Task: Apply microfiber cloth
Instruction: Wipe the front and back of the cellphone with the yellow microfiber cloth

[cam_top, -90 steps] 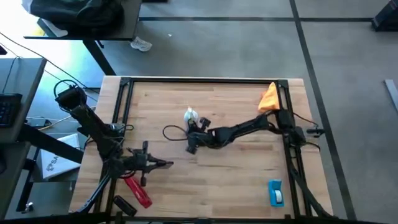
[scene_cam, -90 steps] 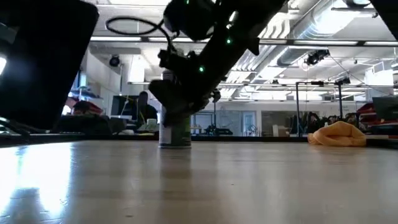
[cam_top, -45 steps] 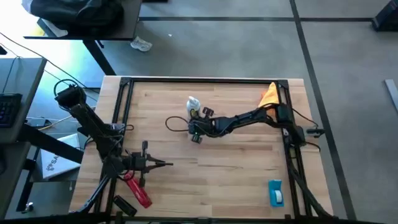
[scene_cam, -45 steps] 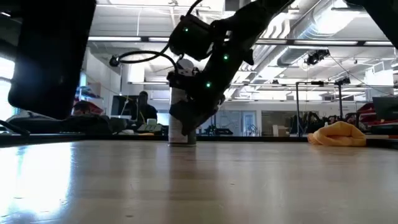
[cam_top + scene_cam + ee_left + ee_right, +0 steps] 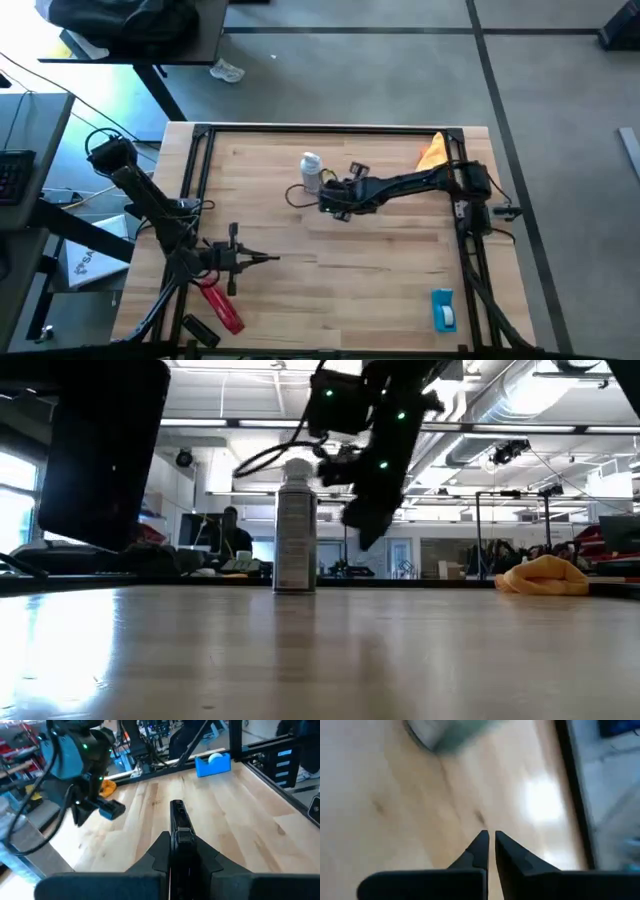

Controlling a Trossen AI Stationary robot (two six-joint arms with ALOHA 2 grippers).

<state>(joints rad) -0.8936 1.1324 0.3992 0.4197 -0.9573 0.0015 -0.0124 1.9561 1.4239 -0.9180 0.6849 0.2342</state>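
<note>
Soft orange microfiber cloth [image 5: 433,155] on glossy pale wooden table [image 5: 380,280]

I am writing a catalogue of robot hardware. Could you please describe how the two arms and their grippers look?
Both arms are dark, nearly black, built of jointed segments with loose black cables looping beside them. The right gripper ends in two slim, pointed black fingers. The left gripper has narrow black fingers on a wide, winged black base. Small green lights glow on the right arm's wrist housing.

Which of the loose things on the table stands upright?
The spray can, standing on its base just beside the right gripper. The microfiber cloth, red oblong object and blue-and-white item all sit lower.
</note>
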